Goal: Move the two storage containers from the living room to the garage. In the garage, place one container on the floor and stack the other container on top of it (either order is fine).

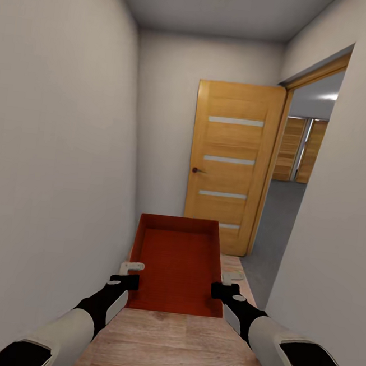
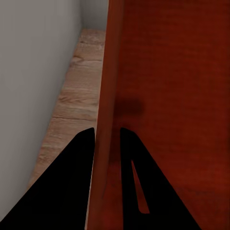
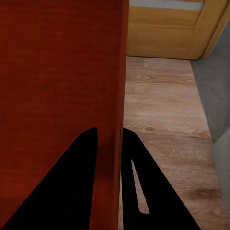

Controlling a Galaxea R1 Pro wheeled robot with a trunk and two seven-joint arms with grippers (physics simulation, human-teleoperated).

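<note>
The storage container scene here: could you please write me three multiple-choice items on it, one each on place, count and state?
1. Where does the open doorway lie?
A ahead right
B ahead left
C overhead

2. How many pale strips cross the wooden door?
A two
B four
C six

3. How is the storage container held?
A left gripper only
B resting on the floor
C both grippers on opposite walls

Answers:
1 A, the doorway opens beside the wooden door.
2 B, four show.
3 C, left gripper and right gripper clamp the storage container.
</note>
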